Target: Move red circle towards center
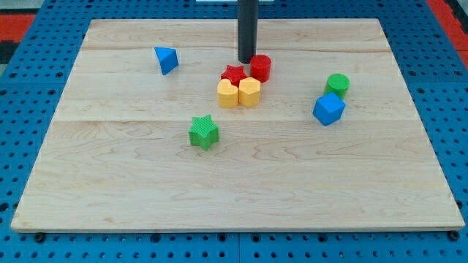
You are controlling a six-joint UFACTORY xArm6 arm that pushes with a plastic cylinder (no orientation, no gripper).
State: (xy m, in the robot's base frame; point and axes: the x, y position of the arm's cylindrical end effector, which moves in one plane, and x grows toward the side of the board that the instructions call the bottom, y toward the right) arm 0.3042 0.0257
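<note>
my tip (246,60) – on the board, touching the red circle's (261,67) upper-left side | no claw on this rig, just the rod | red circle – above-right of red star (234,74), above 2 yellow blocks (239,93), near board centre

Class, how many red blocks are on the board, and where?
2: the red circle right of my tip, and the red star just below-left, above the yellow blocks.
</note>
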